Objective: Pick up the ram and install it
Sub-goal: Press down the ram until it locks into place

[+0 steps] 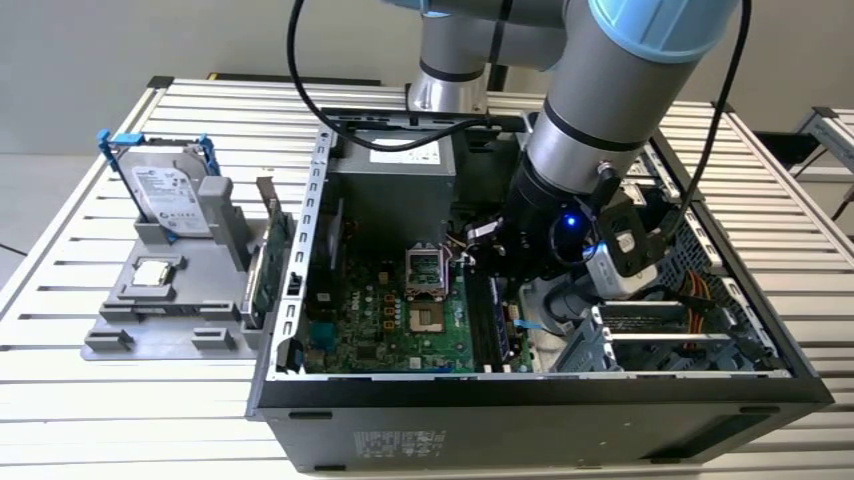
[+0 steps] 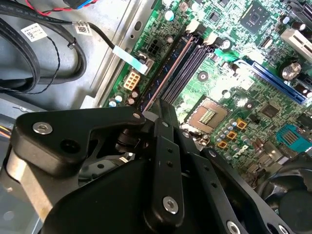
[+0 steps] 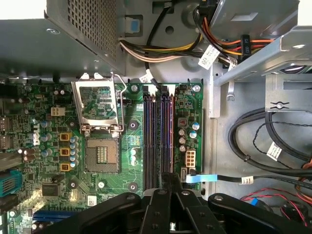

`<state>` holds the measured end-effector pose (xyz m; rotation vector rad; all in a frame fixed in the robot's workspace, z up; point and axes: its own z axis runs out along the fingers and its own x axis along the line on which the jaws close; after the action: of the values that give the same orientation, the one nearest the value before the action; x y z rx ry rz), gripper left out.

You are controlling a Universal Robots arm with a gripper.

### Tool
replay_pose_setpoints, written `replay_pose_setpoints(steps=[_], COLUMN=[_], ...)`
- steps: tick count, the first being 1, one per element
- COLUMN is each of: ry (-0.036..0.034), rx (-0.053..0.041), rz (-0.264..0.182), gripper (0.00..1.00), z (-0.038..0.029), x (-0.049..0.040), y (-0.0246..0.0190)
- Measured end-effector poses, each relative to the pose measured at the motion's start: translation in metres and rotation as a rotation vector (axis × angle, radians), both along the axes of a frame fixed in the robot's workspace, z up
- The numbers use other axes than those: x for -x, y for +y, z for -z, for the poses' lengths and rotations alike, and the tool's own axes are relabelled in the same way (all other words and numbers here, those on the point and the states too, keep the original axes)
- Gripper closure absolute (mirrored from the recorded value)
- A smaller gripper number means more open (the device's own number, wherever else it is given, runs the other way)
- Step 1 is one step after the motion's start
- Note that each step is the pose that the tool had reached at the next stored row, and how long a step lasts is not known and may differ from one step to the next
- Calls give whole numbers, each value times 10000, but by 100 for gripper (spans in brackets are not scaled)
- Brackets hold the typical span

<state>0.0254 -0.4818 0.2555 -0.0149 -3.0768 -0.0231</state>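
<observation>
**Deep in the open case, down on the memory slots**

Reaching from above into the open computer case, lying on its side on the slatted table. Gripper low over the motherboard, just to the exterior view's right of the bare processor socket. In both wrist views, set right at the near end of the bank of memory slots. Closed; whether pressed together or pinching anything: cannot tell.

Seen edge-on among those slots, a thin dark strip, apparently the ram, running straight away from the gripper towards the clips at the far end. Seated fully or not: cannot tell.

Also inside the case: grey power supply box at the far wall, bundled black cables in the bay beside the board, coloured wires leading off the supply.

Outside the case, at the exterior view's left, a grey holder on the table. Standing upright in it, a silver hard drive between blue rails; lying flat in front of that, a small silver square piece; upright at its edge, just beside the case wall, a green expansion card.
</observation>
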Motion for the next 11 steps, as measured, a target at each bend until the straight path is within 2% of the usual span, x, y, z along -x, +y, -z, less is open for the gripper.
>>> replay_pose_setpoints(steps=[11], ry=[0], rx=[-1], rz=[-1973], gripper=[100], z=[1], x=[0], y=[2])
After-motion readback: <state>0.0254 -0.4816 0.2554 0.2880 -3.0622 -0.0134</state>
